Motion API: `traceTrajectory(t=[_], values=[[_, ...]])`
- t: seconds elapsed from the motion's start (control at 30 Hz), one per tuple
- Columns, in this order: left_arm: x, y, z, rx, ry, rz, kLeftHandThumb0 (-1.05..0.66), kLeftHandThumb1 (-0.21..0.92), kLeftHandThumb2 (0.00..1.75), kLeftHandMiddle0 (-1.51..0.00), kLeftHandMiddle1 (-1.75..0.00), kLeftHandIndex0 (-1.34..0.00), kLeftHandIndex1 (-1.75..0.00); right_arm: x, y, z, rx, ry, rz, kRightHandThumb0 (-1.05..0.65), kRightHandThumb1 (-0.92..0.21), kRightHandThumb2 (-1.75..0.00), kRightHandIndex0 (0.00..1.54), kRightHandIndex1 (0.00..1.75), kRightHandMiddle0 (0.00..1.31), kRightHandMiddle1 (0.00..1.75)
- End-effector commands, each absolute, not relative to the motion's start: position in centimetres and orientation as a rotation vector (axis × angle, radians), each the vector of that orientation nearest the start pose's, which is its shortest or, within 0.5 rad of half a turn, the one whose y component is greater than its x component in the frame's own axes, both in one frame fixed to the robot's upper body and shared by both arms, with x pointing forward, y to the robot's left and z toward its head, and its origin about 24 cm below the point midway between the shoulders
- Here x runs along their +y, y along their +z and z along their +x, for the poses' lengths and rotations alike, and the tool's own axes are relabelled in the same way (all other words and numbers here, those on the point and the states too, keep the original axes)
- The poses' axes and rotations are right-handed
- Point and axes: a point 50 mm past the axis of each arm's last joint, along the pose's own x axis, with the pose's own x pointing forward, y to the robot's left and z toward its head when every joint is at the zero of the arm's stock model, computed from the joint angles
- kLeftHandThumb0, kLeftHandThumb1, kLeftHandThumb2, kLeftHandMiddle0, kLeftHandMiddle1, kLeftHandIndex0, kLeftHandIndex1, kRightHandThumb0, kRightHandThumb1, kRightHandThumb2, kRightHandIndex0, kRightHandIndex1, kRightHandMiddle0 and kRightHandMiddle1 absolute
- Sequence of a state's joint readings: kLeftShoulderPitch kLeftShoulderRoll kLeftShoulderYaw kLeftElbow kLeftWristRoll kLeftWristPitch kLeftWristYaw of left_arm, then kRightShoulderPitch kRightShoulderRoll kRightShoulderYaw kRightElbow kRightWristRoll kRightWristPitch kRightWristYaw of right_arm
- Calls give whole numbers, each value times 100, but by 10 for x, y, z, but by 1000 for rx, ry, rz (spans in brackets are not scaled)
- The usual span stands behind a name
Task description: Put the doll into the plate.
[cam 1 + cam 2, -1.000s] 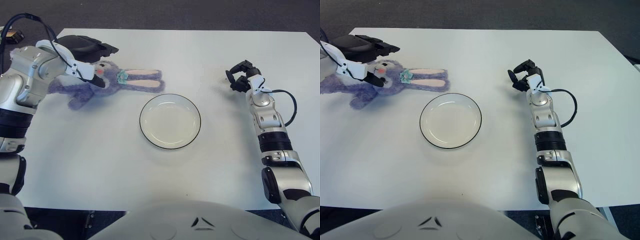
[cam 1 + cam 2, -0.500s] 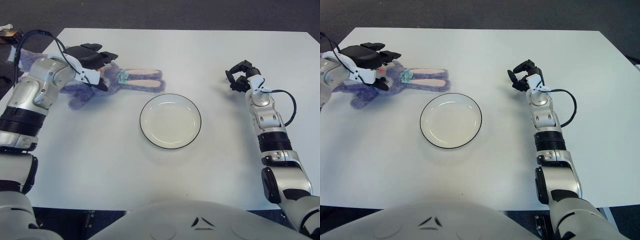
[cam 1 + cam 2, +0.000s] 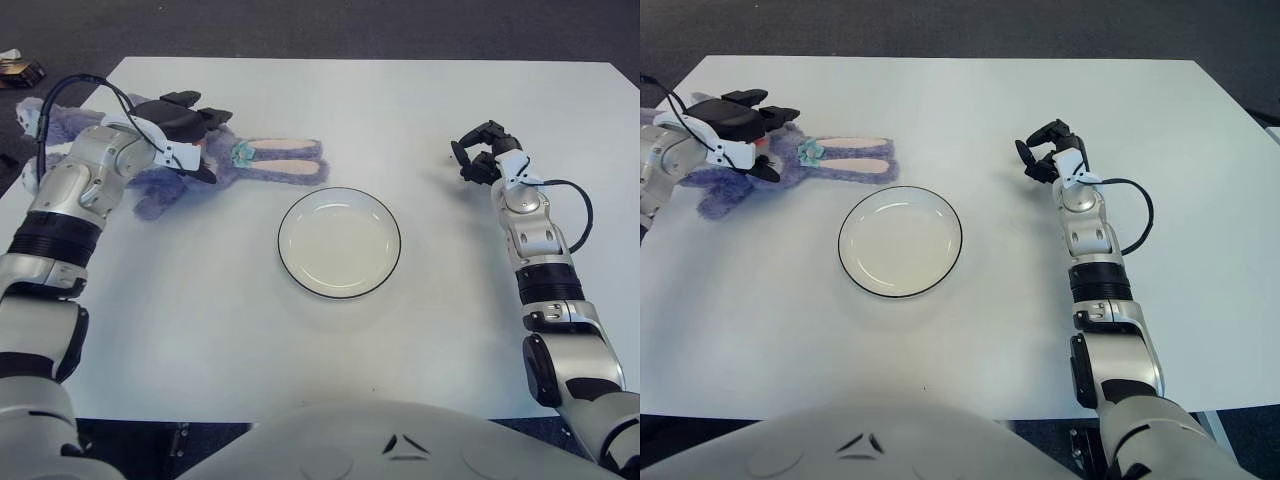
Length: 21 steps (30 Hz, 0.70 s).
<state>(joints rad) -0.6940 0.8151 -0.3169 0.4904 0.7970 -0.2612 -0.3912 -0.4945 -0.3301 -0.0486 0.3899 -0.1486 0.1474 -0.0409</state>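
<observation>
While the doll (image 3: 235,165) lies flat at the far left of the white bench (image 3: 400,320), ears pointing right toward the plate (image 3: 339,242), the left hand (image 3: 185,130) sits over its head, fingers spread around it without a clear pinch. The plate stands bare mid-bench, apart from the doll. Far right, the right hand (image 3: 480,152) shows curled, holding nothing.
</observation>
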Motion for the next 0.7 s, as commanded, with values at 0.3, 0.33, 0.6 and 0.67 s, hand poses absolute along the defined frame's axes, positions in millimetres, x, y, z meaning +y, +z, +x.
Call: traceTrajectory(t=[0.3,0.33,0.6,0.67], values=[[246,145,360,90,-400,1816,-96,90,1,0,0,-4,0,-225,99,343,30,-136,-450,-38,-76,-66,73,175,36,167],[246,144,361,91,-399,1819,-96,90,1,0,0,-4,0,-225,99,343,30,-136,-451,-38,-76,-66,73,175,36,167],[248,138,363,105,-390,1830,-96,90,1,0,0,-4,0,-226,100,342,31,-132,-450,-38,-77,-66,73,175,37,167],[248,138,363,106,-390,1831,-96,90,0,0,0,-4,0,-226,100,342,30,-132,-449,-38,-77,-66,73,175,37,167]])
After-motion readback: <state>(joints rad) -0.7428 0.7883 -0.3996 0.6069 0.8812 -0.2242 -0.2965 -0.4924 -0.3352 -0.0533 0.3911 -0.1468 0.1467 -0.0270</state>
